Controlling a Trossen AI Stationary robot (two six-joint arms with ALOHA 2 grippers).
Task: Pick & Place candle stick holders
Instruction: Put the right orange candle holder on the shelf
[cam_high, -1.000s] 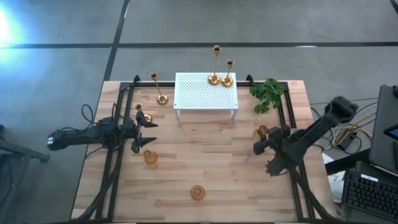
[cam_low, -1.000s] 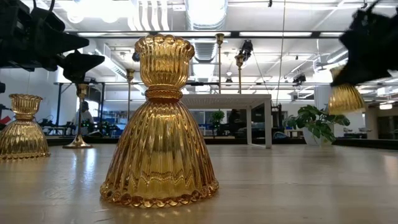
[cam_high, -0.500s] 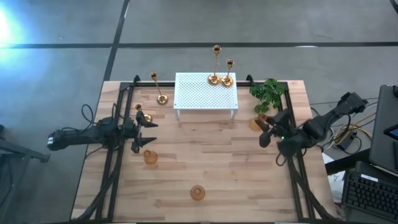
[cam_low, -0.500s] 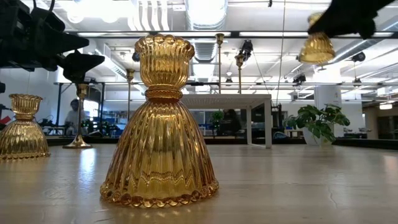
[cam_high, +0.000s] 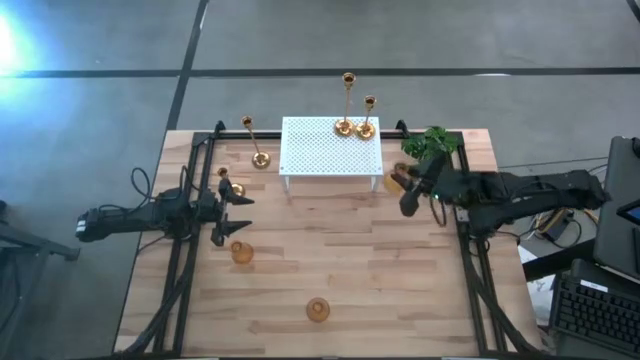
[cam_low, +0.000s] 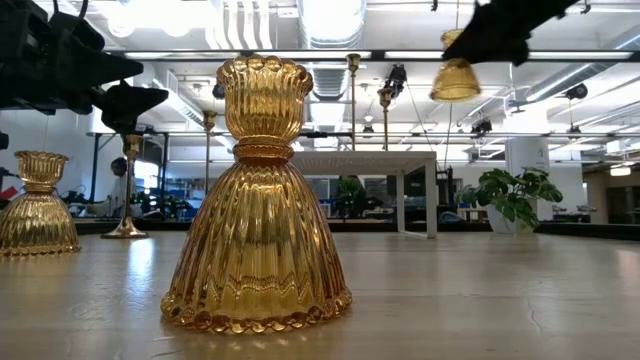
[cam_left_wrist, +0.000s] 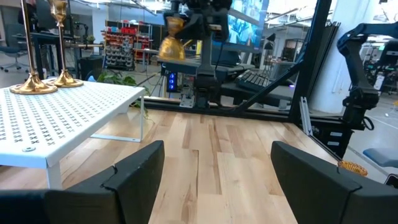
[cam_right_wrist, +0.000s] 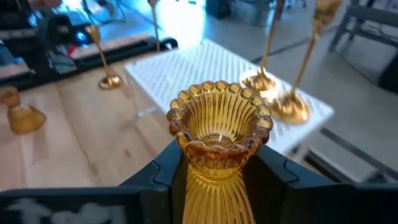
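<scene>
My right gripper (cam_high: 405, 190) is shut on a squat amber ribbed candle stick holder (cam_right_wrist: 217, 124), held high in the air just right of the white perforated stand (cam_high: 330, 150). Two tall brass holders (cam_high: 345, 125) (cam_high: 367, 128) stand on the stand's far right corner. Another tall one (cam_high: 258, 155) and a small one (cam_high: 224, 183) stand on the table at the left. Two more squat amber holders (cam_high: 242, 253) (cam_high: 317, 310) rest on their wide bases. My left gripper (cam_high: 228, 215) waits open at the left, level, with nothing between its fingers. My right gripper pinches the holder's narrow neck (cam_right_wrist: 214, 167), just under the scalloped cup, between its two fingers (cam_right_wrist: 165, 171). The fingers come from the table's right, slanting a little downward. The holder is lifted clear, roughly upright, with its bell-shaped base (cam_low: 456, 80) hanging below the fingers.
A green plant sprig (cam_high: 430, 150) lies at the far right, close behind my right arm. Black rails (cam_high: 180, 260) run along both table sides. Bare wood spreads in front of the stand in the table's middle.
My right gripper has risen and swung from the right side toward the far edge and the white stand, rolling its wrist as it went. The amber holder has gone with it, lifted much higher above the table.
</scene>
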